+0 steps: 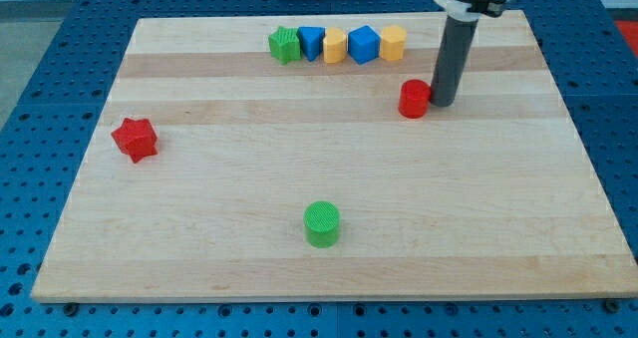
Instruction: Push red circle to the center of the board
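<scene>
The red circle [414,99] is a short red cylinder in the board's upper right part. My tip [441,103] stands right against its right side, touching or nearly so. The dark rod rises from there to the view's top. The wooden board [329,268] fills most of the view.
A row of blocks lies near the top edge: a green star-like block [285,45], a blue block [311,42], a yellow block [335,47], a blue cube [364,44], a yellow block [393,42]. A red star [135,139] sits at the left. A green circle [322,224] sits at bottom centre.
</scene>
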